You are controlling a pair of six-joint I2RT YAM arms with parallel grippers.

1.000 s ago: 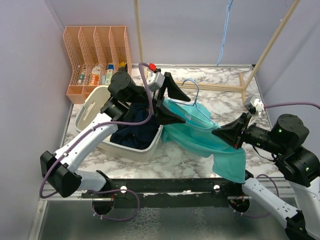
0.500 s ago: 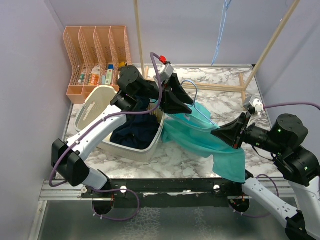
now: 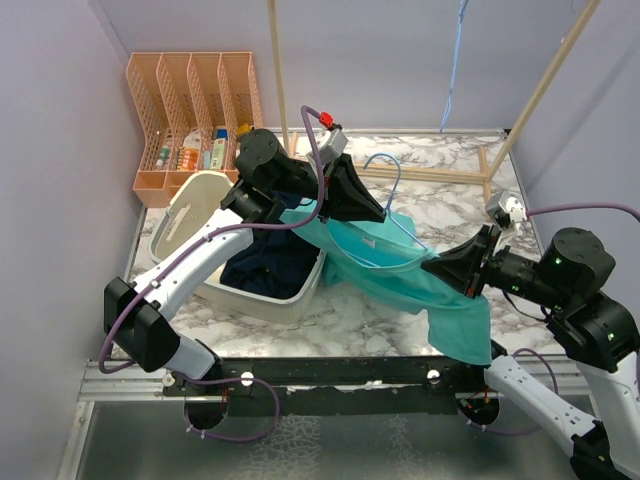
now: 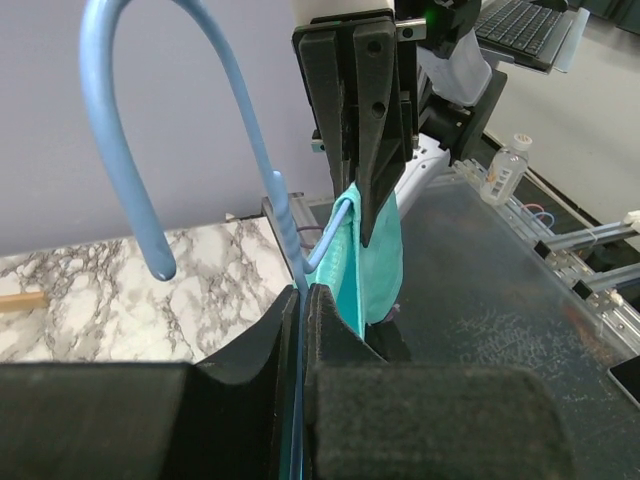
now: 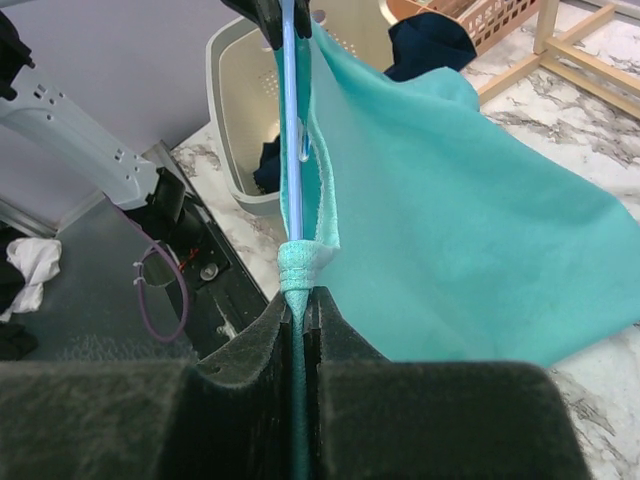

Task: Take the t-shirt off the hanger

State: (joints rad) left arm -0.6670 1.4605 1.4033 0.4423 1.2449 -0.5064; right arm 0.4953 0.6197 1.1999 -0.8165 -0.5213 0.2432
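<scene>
The teal t-shirt [image 3: 405, 285] hangs stretched between my two grippers on the light-blue wire hanger [image 3: 388, 172]. The hanger's hook rises above the left gripper [image 3: 378, 212]. The left gripper [image 4: 302, 290] is shut on the hanger [image 4: 120, 120] just below its neck, with a strip of the t-shirt [image 4: 380, 255] beyond the tips. My right gripper [image 3: 432, 266] faces it from the right. In the right wrist view the right gripper [image 5: 300, 295] is shut on a bunched edge of the t-shirt [image 5: 450, 200], where the hanger wire [image 5: 292, 120] runs into the cloth.
A white laundry basket [image 3: 185, 222] with dark clothes stands left of the shirt, under the left arm. A peach file rack [image 3: 190, 90] sits at the back left. A wooden frame [image 3: 500, 150] runs along the back right. The small white object [image 3: 510, 208] at the right is part of my right arm.
The left gripper was open beside the hanger and has now shut on it. The shirt's upper edge has been drawn left, toward the basket rim. The right arm has stayed put.
</scene>
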